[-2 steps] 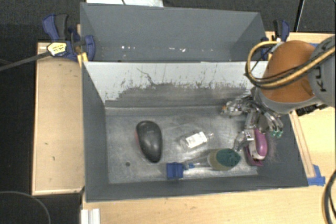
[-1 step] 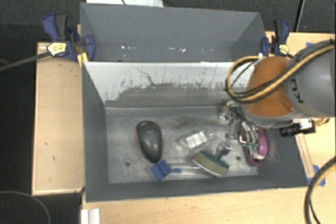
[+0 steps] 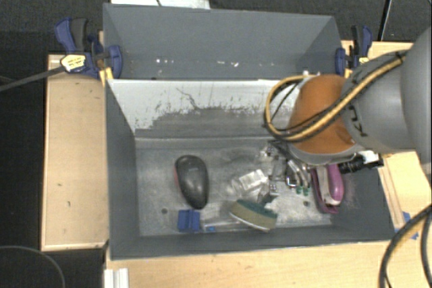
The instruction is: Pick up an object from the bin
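Observation:
My gripper [image 3: 282, 170] hangs low in the right half of the bin, its metal parts showing under the orange wrist cover. Just to its left lies a crumpled piece of clear plastic [image 3: 247, 182], touching or nearly touching it. Below that, near the bin's front wall, rests an oval pad with a dark green top and a pale underside [image 3: 254, 214]. Right of the gripper lies a purple and white elongated object [image 3: 331, 188], partly hidden by the arm.
A dark grey computer mouse [image 3: 192, 180] lies left of centre on the bin floor. A small blue block [image 3: 189, 220] sits by the front wall at the left. The arm and its yellow-black cables cover the bin's right rear.

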`<state>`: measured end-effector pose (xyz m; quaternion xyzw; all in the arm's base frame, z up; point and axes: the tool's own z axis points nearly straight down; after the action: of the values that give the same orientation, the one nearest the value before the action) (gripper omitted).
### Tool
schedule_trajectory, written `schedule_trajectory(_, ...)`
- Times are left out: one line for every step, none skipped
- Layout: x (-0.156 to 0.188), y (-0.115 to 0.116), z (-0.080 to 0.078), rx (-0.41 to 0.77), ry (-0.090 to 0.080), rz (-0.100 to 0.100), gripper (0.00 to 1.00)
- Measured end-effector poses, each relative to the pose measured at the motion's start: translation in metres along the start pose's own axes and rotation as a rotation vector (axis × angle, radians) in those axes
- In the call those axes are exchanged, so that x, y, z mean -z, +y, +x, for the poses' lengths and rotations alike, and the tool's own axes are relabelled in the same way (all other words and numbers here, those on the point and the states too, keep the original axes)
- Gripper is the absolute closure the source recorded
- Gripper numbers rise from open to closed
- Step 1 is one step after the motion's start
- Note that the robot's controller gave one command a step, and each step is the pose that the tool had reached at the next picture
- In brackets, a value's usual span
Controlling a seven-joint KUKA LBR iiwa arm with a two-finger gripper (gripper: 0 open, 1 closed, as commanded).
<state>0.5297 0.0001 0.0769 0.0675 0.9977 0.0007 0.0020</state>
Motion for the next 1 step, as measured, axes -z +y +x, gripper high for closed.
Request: schedule_trajectory(0.0013, -0.0021, -0.0017, 0.001, -0.004, 0.001, 1.00)
